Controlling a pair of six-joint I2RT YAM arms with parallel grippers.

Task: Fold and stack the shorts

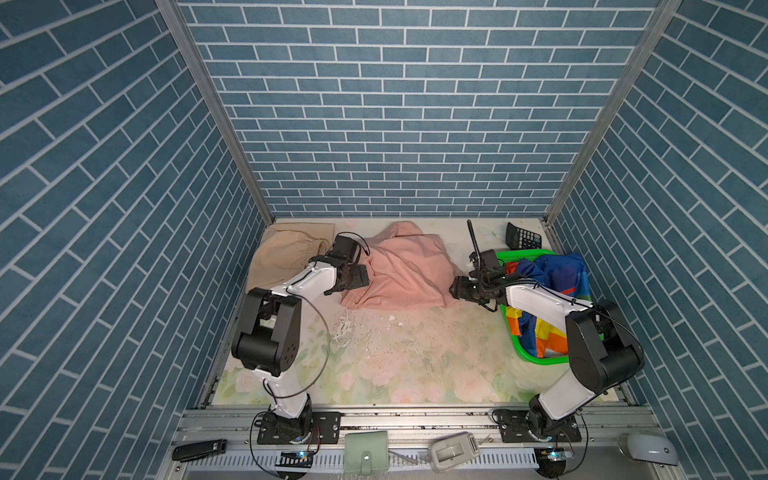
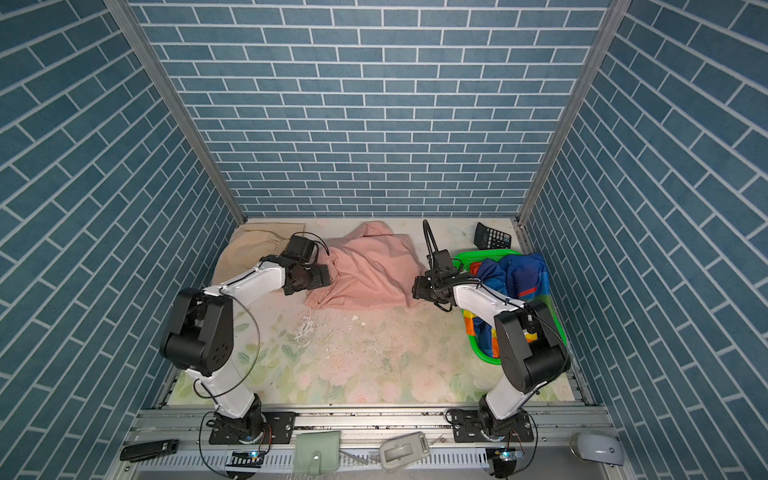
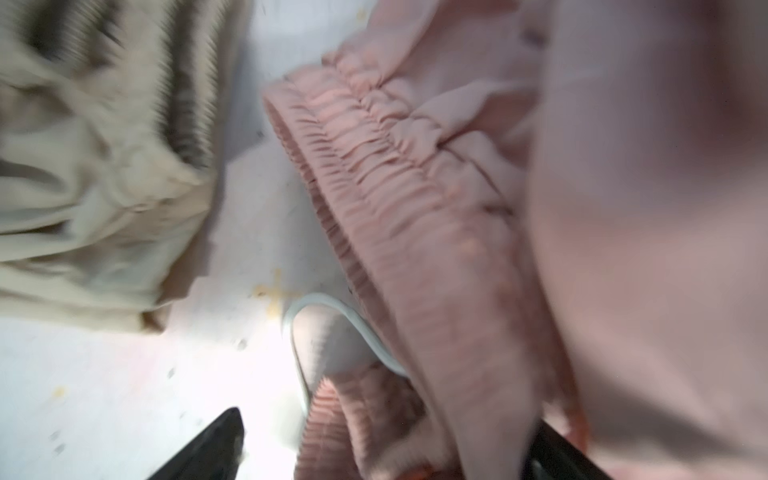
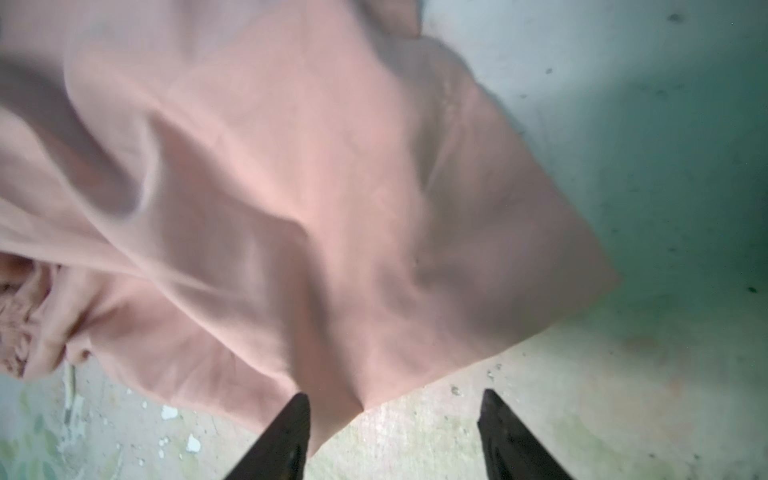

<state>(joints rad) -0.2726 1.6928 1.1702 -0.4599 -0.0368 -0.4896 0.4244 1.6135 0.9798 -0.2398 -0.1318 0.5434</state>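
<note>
Pink shorts (image 1: pixel 405 270) lie rumpled by the table's back edge, not folded yet. Your left gripper (image 1: pixel 356 282) and right gripper (image 4: pixel 395 399) are both spread apart, clamping nothing. Next you probably pinch both sides and pull it flat.

Front half of counter (image 1: pixel 395 365): bare in both top views, a wide free lane with only small white flecks (image 1: pixel 343 328) on it.
Centre back: pink shorts (image 1: pixel 409 270) heaped, blocking low passage across the middle.
Back left corner: beige shorts (image 1: pixel 282 253). The left wrist view shows a narrow bare strip between them and the pink heap, with a white cord (image 3: pixel 372 343) looped onto it.
Right edge: green basket (image 1: pixel 517 345) holding rainbow shorts (image 1: pixel 559 272) takes up the side. Calculator (image 1: pixel 523 237) sits behind it.
Strip between pink heap and basket: bare, partly taken by right gripper (image 1: pixel 455 288), jaws apart.
</note>
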